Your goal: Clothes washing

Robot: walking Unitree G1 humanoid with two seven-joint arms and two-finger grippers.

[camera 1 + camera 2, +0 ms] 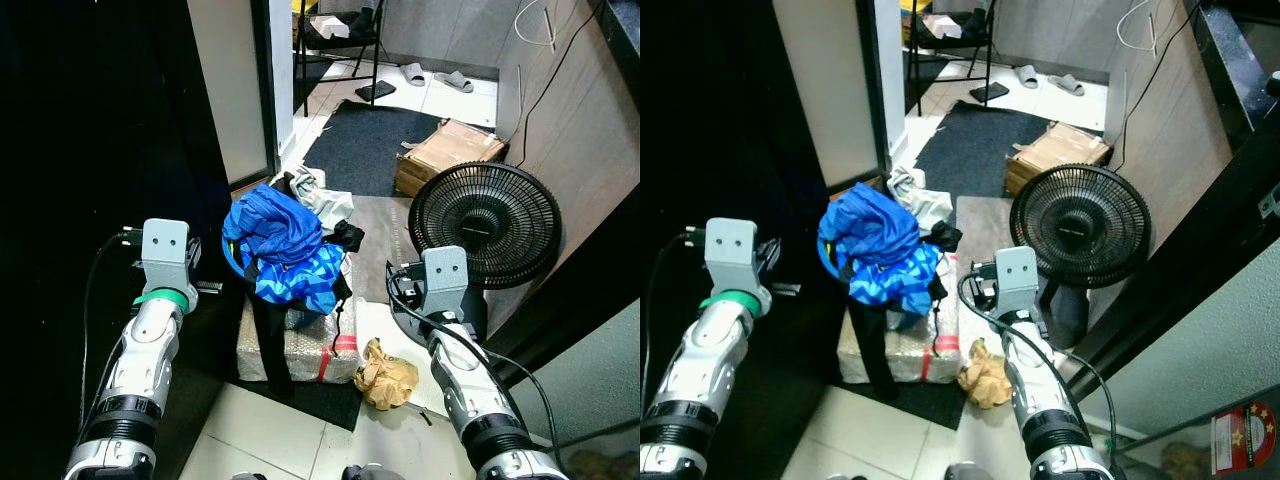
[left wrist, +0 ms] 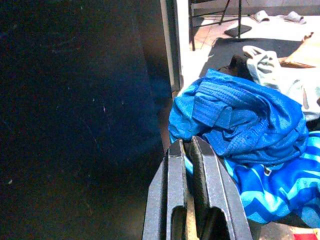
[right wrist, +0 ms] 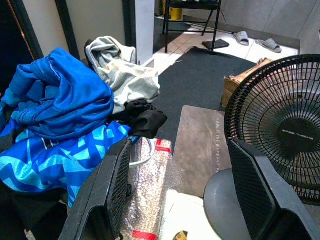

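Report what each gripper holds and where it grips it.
Nothing is held. The left gripper is shut short of the blue clothes; the right gripper is open and empty.

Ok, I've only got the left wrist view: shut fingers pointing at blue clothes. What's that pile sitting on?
Observer: The blue clothes sit on a bubble-wrapped package on the floor.
Operator: Anything near the right arm?
Observer: A black fan stands just beyond the open right gripper.
Operator: Any litter down there?
Observer: Crumpled brown paper lies on the tiles beside the package.
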